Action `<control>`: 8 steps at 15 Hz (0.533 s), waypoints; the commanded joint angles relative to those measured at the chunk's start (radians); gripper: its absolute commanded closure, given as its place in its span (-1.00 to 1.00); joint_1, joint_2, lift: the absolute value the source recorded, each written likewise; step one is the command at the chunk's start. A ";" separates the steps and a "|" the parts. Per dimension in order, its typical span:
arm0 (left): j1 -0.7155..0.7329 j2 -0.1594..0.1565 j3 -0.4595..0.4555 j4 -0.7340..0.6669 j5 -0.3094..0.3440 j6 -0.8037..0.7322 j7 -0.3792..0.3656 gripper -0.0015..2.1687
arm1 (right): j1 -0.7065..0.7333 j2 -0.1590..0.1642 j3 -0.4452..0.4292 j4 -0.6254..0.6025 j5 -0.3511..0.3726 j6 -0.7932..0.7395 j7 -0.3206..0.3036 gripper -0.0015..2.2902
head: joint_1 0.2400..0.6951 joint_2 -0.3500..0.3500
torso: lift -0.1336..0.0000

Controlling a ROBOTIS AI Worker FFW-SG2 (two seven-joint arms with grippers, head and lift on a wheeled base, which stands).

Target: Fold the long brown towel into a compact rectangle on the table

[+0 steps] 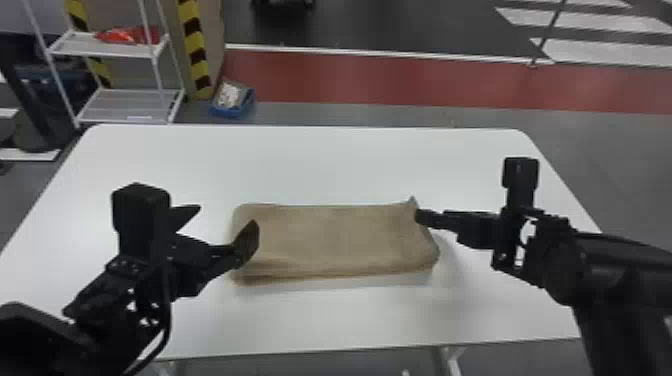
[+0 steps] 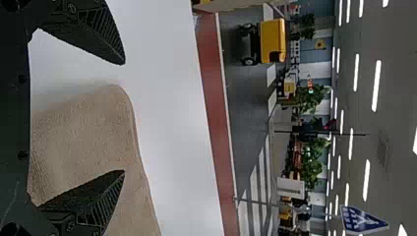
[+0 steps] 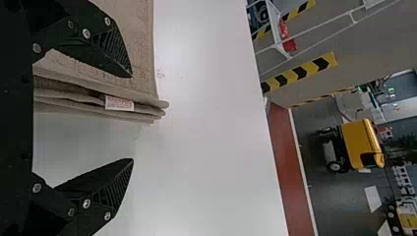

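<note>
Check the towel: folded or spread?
Folded: the towel lies as a rectangle on the table, and the right wrist view shows several layers stacked along its edge.

Left of centre in the head view, the left gripper (image 1: 228, 216) hides part of the brown towel (image 1: 335, 240); the frame cuts off the right arm (image 1: 620, 275) at lower right. Print on the label (image 3: 119, 103), left in the right wrist view, is too small to read.

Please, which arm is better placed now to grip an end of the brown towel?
Right, I think: the right gripper is open and the layered end of the towel shows between its fingers. The left gripper, also open, seems higher over the other end.
</note>
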 commanded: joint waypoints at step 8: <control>-0.187 -0.051 -0.197 0.269 0.022 -0.046 -0.059 -0.23 | -0.051 0.008 0.037 0.042 0.032 0.109 -0.022 -0.51 | 1.00 -0.49 | -0.80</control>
